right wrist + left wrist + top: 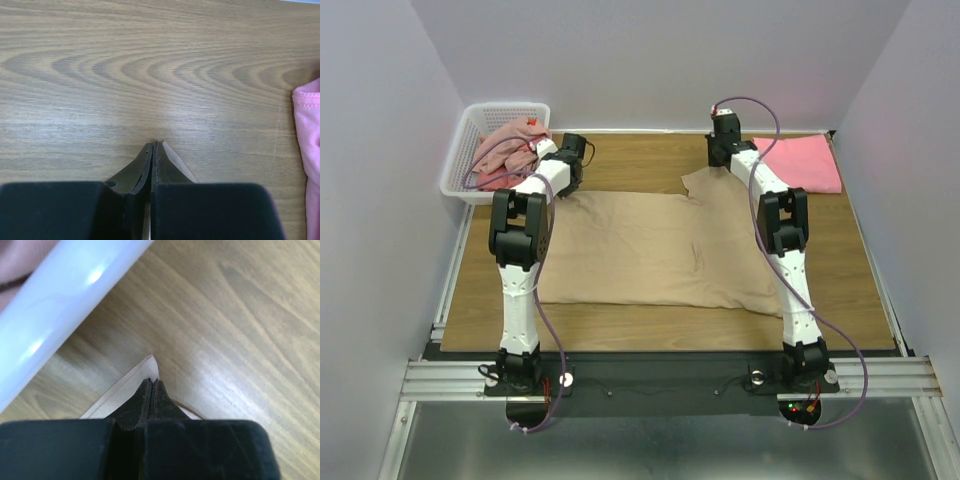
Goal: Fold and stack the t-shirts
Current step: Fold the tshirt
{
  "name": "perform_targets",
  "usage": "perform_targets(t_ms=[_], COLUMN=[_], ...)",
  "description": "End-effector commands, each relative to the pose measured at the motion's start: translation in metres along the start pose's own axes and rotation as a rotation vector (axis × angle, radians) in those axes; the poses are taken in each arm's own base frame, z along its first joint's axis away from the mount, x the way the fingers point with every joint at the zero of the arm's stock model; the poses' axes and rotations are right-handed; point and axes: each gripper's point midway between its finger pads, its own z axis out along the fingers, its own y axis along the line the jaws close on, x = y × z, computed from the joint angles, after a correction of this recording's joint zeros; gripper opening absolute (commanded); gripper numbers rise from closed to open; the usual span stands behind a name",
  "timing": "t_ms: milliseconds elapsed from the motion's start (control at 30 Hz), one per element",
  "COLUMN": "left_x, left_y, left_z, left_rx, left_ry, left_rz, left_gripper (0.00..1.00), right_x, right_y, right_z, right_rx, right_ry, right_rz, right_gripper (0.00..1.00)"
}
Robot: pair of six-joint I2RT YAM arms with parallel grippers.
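Note:
A large beige t-shirt (650,250) lies spread flat across the middle of the table. My left gripper (572,160) is at the shirt's far left corner. In the left wrist view it (151,381) is shut on that corner, and a tip of beige cloth (148,366) pokes out past the fingertips. My right gripper (723,150) is at the far right sleeve. In the right wrist view it (154,144) is shut, with a sliver of beige cloth (176,162) beside its right finger. A salmon-pink t-shirt (802,163) lies folded at the back right.
A white lattice basket (470,125) at the back left holds crumpled dusty-pink and red shirts (508,150). Its rim (60,305) passes close to my left gripper. Grey walls enclose the table on three sides. The pink shirt's edge (307,130) lies right of my right gripper.

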Motion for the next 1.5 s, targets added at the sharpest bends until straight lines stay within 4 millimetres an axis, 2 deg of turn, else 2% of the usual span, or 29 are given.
perform_targets(t_ms=[0,33,67,100,133,167,200,233,267,300,333,367,400,433,467,533,567,633,667,700,767,800,867,900,1000,1033,1133,1333,1467], left_x=[0.004,0.003,0.000,0.003,0.000,0.001,0.010,0.004,0.005,0.007,0.012,0.008,0.012,0.013,0.010,0.017,0.013,0.020,0.015,0.015,0.017,0.018,0.021,0.022,0.026,0.030,0.026,-0.022,-0.034], left_y=[0.011,0.010,0.009,0.012,0.009,0.009,0.014,0.011,0.012,0.013,0.017,0.017,0.021,0.022,0.022,0.028,0.030,0.040,0.042,0.048,0.053,0.055,0.061,0.063,0.073,0.079,0.086,0.066,0.058], left_z=[-0.023,-0.025,-0.030,-0.031,-0.037,-0.040,-0.041,-0.049,-0.053,-0.055,-0.055,-0.062,-0.063,-0.065,-0.072,-0.075,-0.082,-0.083,-0.091,-0.096,-0.099,-0.101,-0.104,-0.105,-0.108,-0.107,-0.113,-0.130,-0.126], left_rx=[0.001,0.008,0.020,0.018,0.037,0.045,0.040,0.062,0.070,0.076,0.079,0.097,0.095,0.101,0.116,0.114,0.120,0.111,0.125,0.128,0.130,0.133,0.138,0.140,0.129,0.117,0.121,0.136,0.098], left_ry=[0.028,0.025,0.019,0.025,0.019,0.018,0.030,0.009,0.006,0.005,0.011,0.005,0.010,0.007,0.000,0.004,-0.010,-0.005,-0.021,-0.027,-0.029,-0.031,-0.030,-0.028,-0.032,-0.027,-0.052,-0.155,-0.167], left_rz=[0.026,0.023,0.016,0.021,0.018,0.019,0.035,0.022,0.022,0.019,0.022,0.013,0.014,0.010,0.008,0.014,0.008,0.004,-0.010,-0.016,-0.017,-0.022,-0.021,-0.021,-0.021,-0.016,-0.021,0.004,0.015], left_gripper=[0.00,0.00,0.00,0.00,0.00,0.00,0.00,0.00,0.00,0.00,0.00,0.00,0.00,0.00,0.00,0.00,0.00,0.00,0.00,0.00,0.00,0.00,0.00,0.00,0.00,0.00,0.00,0.00,0.00], right_x=[-0.041,-0.040,-0.057,-0.044,-0.060,-0.061,-0.035,-0.032,-0.047,-0.043,-0.017,-0.019,-0.032,-0.007,-0.023,-0.015,0.006,-0.001,0.016,0.010,0.017,0.033,0.031,0.044,0.048,0.058,0.061,0.073,0.076], right_y=[-0.004,-0.003,-0.003,-0.002,-0.003,-0.003,-0.002,-0.001,-0.003,-0.005,-0.007,-0.009,-0.013,-0.014,-0.014,-0.016,-0.017,-0.024,-0.026,-0.029,-0.032,-0.033,-0.034,-0.035,-0.040,-0.041,-0.050,-0.063,-0.070], right_z=[-0.024,-0.027,-0.045,-0.047,-0.066,-0.073,-0.074,-0.081,-0.102,-0.109,-0.110,-0.120,-0.142,-0.147,-0.170,-0.188,-0.190,-0.218,-0.222,-0.238,-0.252,-0.254,-0.273,-0.275,-0.293,-0.294,-0.309,-0.317,-0.313], right_rx=[-0.019,-0.026,-0.043,-0.050,-0.066,-0.077,-0.085,-0.096,-0.106,-0.104,-0.098,-0.097,-0.100,-0.101,-0.123,-0.133,-0.128,-0.127,-0.116,-0.121,-0.123,-0.121,-0.136,-0.137,-0.137,-0.127,-0.097,-0.032,0.018], right_ry=[-0.095,-0.091,-0.124,-0.093,-0.129,-0.133,-0.082,-0.079,-0.127,-0.127,-0.079,-0.096,-0.137,-0.095,-0.151,-0.155,-0.122,-0.165,-0.140,-0.172,-0.180,-0.155,-0.186,-0.168,-0.193,-0.178,-0.196,-0.186,-0.166], right_rz=[0.015,0.013,0.022,0.025,0.036,0.039,0.040,0.046,0.066,0.084,0.083,0.095,0.122,0.122,0.148,0.168,0.173,0.205,0.208,0.224,0.234,0.241,0.275,0.282,0.298,0.302,0.320,0.333,0.344], right_gripper=[0.00,0.00,0.01,0.00,0.00,0.00,0.00,0.00,0.00,0.00,0.00,0.00,0.00,0.01,0.00,0.00,0.00,0.00,0.00,0.00,0.00,0.00,0.00,0.00,0.00,0.00,0.00,0.00,0.00])
